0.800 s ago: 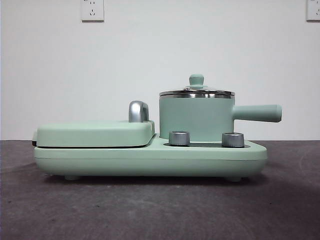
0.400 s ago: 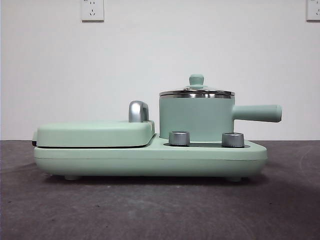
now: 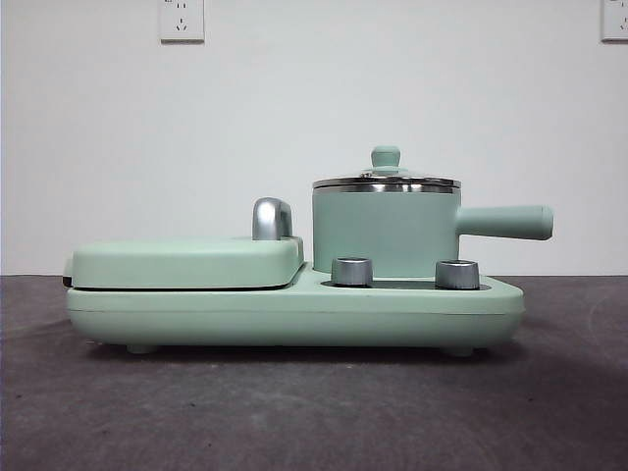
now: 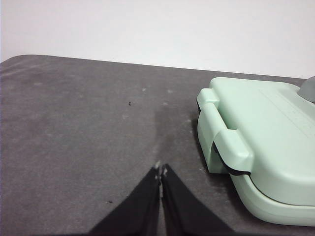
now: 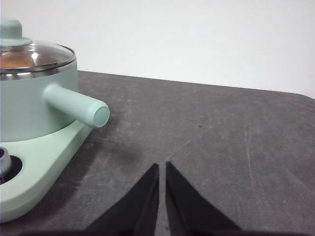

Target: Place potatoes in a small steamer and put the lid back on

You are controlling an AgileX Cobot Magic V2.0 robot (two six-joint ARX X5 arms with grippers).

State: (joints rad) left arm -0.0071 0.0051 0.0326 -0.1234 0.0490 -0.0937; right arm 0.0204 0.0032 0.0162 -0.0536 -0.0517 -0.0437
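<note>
The small mint-green steamer (image 3: 385,234) stands on the right half of a mint-green cooker base (image 3: 294,312), its straight handle (image 3: 505,222) pointing right. The glass lid (image 3: 386,179) with its green knob sits on the pot. In the right wrist view an orange-brown shape, the potato (image 5: 15,60), shows through the lid (image 5: 37,56) inside the steamer (image 5: 29,105). My left gripper (image 4: 160,170) is shut and empty over bare table beside the cooker's griddle end. My right gripper (image 5: 162,166) is shut and empty, off the pot's handle side. Neither gripper shows in the front view.
A flat hinged griddle plate (image 3: 186,262) with a steel handle (image 3: 272,218) fills the base's left half; it also shows in the left wrist view (image 4: 266,142). Two steel dials (image 3: 351,271) sit at the base's front. Dark grey table (image 3: 294,412) lies all round; a white wall stands behind.
</note>
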